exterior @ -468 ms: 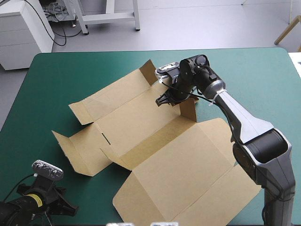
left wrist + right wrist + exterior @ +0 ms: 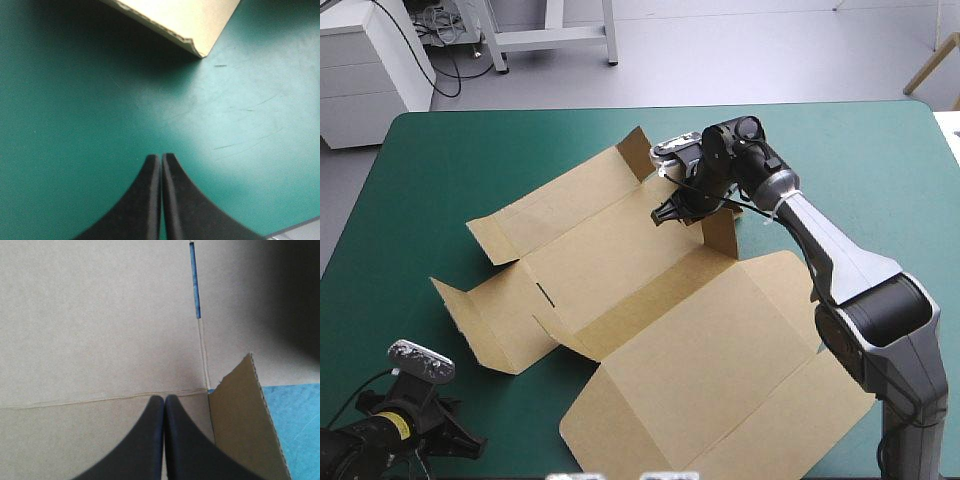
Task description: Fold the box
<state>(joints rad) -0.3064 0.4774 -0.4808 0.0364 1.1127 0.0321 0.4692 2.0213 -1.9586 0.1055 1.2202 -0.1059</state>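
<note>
Box [image 2: 620, 262] spread open, upright flap [image 2: 722, 238] partly hidden

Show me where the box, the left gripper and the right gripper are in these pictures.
box [image 2: 720, 350], high view, on its large flat panel.
left gripper [image 2: 161, 156], left wrist view, the tip where its shut jaws meet.
right gripper [image 2: 164, 397], right wrist view, the tip where its shut jaws meet.

Tabletop [image 2: 460, 150]: teal-green cover with rounded far corners; faint scuff lines near the near left.
Box [image 2: 650, 300]: brown board sheet, opened out on the middle of the tabletop, running from far left of centre to near right.
Box's edges: the left flaps tilt up off the cover; one small flap stands upright on the far right.
Bare cover: along the far edge and both sides.
</note>
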